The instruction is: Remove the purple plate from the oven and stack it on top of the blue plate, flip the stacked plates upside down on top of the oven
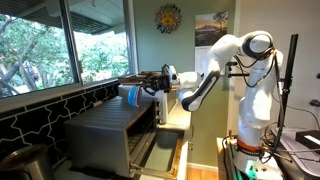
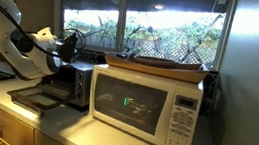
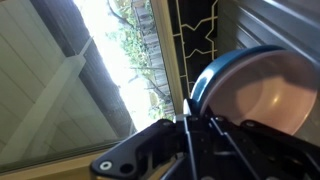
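Presently the blue plate [image 3: 213, 78] is held on edge over the top of the oven [image 1: 100, 128]. In the wrist view its rim faces the camera, with a paler, mauve-tinged face nested inside it, which I take to be the purple plate [image 3: 272, 95]. In an exterior view the blue plate [image 1: 130, 93] sits just above the oven's top, steeply tilted. Whether its lower edge touches the metal cannot be told. The pincer [image 1: 152, 85] is clamped on the rim of the stack, and the wrist view shows the dark fingers meeting that rim.

Assessment: the step in hand is judged to be the turn-over onto the oven top.

Recommendations:
- Hold the grip firm through the roll, since only the clamp keeps the inner plate nested once the stack passes vertical.
- Complete the wrist rotation before lowering.
- Bring both rims flat to the top, and part the fingers only when the metal bears the plates.
- Set down well in from the front edge. The oven door [image 1: 158, 152] hangs open below, and a slipped plate would likely strike it or drop to the bench [image 2: 67, 127].

The white microwave [image 2: 150, 106] stands beside the oven [image 2: 73, 80], apart from the plates, and should not obstruct the move.
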Controlling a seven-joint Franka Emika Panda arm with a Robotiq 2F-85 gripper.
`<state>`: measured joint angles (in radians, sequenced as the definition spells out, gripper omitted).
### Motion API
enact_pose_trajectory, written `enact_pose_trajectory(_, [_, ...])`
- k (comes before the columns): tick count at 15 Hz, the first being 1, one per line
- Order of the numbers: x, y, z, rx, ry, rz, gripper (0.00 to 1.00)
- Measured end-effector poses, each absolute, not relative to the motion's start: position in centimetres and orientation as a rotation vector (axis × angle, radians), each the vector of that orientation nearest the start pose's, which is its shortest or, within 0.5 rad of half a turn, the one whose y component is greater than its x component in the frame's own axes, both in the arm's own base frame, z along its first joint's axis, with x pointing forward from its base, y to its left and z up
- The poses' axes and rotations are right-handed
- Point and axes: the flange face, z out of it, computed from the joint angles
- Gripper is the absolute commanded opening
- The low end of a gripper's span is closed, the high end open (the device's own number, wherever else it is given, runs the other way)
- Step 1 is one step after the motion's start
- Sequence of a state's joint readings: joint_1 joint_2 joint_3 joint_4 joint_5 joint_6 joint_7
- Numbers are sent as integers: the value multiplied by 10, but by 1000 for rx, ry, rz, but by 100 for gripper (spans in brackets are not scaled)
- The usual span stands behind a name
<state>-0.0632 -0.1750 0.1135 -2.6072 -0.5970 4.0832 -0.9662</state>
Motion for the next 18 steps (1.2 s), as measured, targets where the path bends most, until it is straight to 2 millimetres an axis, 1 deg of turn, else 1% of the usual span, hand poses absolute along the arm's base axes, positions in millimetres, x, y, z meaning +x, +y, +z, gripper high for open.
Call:
enact_pose_trajectory(6, [414,104,484,1024,1478,1737,2])
enact_pose_trajectory(9, [414,110,484,1006,1492,1733,2])
enact_pose_trajectory(12, [413,112,484,996,1501,1730,2])
enact_pose_trajectory(13, [413,112,484,994,1502,1729,15])
enact_pose_trajectory(14, [413,112,484,993,1502,1728,33])
enact_pose_trajectory(16, [412,111,482,994,1512,1722,46])
enact_pose_trajectory(18, [411,111,478,999,1532,1711,62])
